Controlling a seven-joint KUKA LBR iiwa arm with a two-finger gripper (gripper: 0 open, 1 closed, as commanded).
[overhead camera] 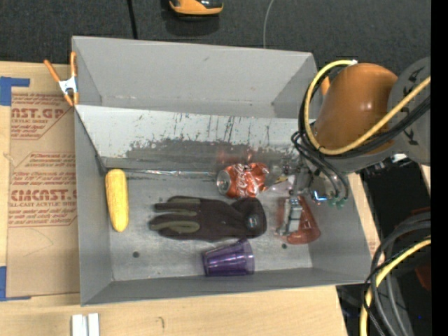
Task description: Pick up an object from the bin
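Scanning from the bin's [89,208] left wall: yellow corn cob [116,200], long axis front to back, well apart from the arm. Centre floor: dark glove [210,218] stretched left to right, with a purple cup [229,260] on its side just in front. Behind the glove's cuff sits a crushed red can [241,178], white Coca-Cola script readable. Right end: gripper [288,221] sits low over a red translucent piece [306,229], which lies beneath it and slightly right. Spread or closed: cannot tell.
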